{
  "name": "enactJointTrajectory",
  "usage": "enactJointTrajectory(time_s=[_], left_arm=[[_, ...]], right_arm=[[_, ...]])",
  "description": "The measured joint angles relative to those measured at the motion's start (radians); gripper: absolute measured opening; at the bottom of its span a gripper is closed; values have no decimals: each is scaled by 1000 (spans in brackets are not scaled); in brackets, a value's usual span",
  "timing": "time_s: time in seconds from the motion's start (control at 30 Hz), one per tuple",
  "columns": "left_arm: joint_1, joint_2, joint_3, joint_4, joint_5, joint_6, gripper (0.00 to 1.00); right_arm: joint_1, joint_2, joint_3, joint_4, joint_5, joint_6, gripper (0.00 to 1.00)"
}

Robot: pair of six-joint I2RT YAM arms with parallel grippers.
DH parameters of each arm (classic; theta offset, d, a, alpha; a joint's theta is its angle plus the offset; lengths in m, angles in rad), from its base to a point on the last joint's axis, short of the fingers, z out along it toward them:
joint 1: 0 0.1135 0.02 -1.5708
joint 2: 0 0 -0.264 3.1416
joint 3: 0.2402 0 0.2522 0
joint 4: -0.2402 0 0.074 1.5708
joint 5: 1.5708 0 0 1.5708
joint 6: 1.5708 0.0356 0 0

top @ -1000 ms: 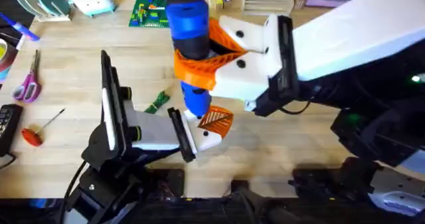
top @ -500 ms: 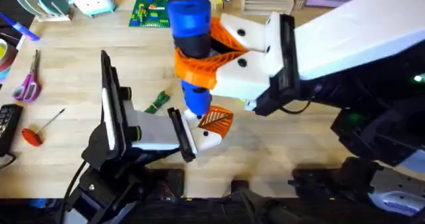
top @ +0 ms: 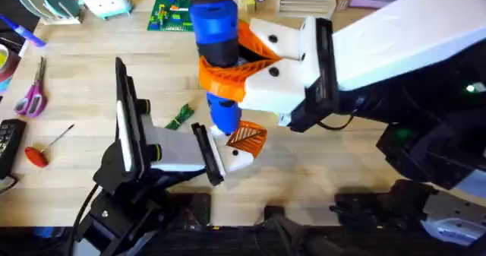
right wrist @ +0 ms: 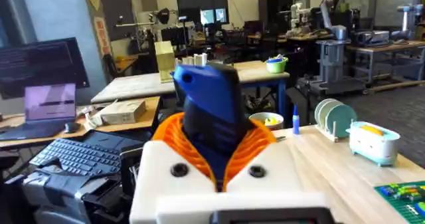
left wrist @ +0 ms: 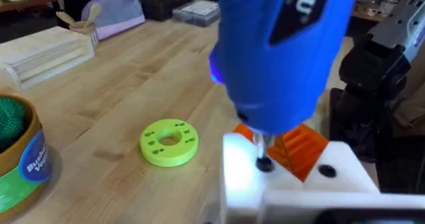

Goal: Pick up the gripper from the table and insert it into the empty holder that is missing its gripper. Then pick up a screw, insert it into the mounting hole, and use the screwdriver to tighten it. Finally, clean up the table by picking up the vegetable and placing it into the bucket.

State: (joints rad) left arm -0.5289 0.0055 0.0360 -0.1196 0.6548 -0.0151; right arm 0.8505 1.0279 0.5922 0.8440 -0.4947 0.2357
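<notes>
The right gripper [top: 241, 62] is clamped on the screwdriver [top: 216, 28], its orange ribbed fingers [top: 228, 77] wrapped round the thick blue body and holding it upright, tip down. In the left wrist view the metal bit meets a small dark screw [left wrist: 264, 163] seated in the white holder [left wrist: 292, 184], with an orange ribbed part already slotted in just behind it.

The left arm's own gripper I cannot read as wide or narrow; what shows of it is the white mount and a dark bar near the table's front edge.

The risk, I'd say, is the bit slipping off the screw head. If the screwdriver leans at all, or presses down off-centre, it could cam out, skate across the white plastic, or cross-thread the screw. Too hard a push might also shove the holder sideways, since the left arm alone steadies it.

Farther out, the vegetable [top: 179, 117] lies on the table just left of the screwdriver's tip, well below the raised right gripper. In the left wrist view the bucket [left wrist: 16, 154] stands to the left of a lime-green disc [left wrist: 169, 142].
</notes>
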Motion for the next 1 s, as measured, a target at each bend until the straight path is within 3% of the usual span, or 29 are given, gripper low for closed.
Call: enactJointTrajectory(time_s=[1.0], left_arm=[[0,0,0,0,0,0,5]], right_arm=[[0,21,2,20,0,20,26]])
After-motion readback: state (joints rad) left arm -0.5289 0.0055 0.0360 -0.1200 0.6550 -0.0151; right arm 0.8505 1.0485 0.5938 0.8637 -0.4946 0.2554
